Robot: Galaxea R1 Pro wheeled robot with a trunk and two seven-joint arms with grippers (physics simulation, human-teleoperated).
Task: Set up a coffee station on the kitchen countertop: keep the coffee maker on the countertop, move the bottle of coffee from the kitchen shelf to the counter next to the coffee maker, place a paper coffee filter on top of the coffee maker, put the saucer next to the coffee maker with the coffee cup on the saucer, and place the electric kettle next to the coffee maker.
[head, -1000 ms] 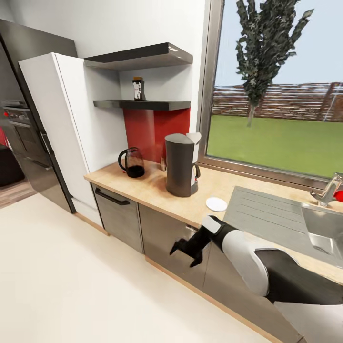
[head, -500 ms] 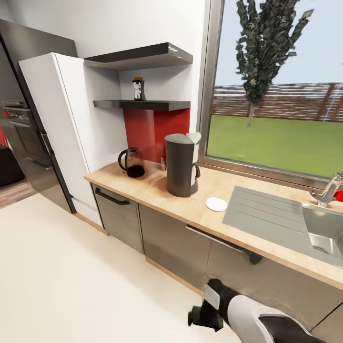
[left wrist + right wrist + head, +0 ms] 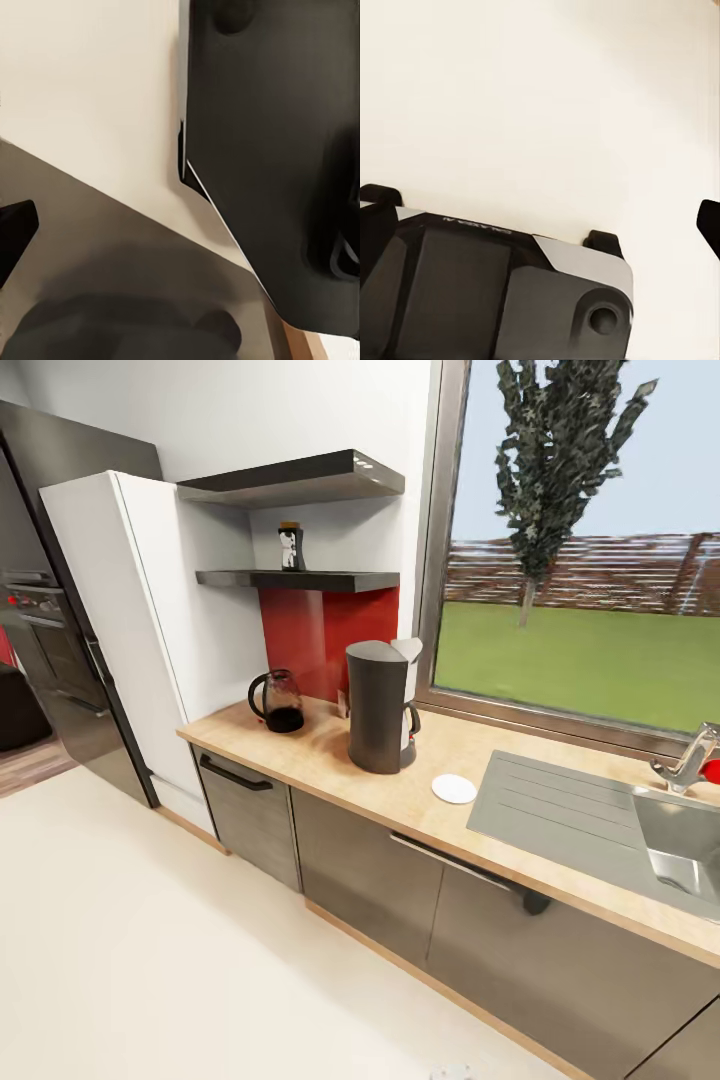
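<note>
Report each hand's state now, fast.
Left hand: cannot be told; its wrist view gives pale floor, a cabinet front and only one clear fingertip.
Right hand: open and empty; its wrist view gives the fingers wide apart, pale floor and the robot's dark base.

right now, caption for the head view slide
Coffee maker, kettle and saucer on the countertop; coffee bottle on the shelf.

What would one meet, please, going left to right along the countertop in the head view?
Kettle → coffee maker → saucer → sink.
</note>
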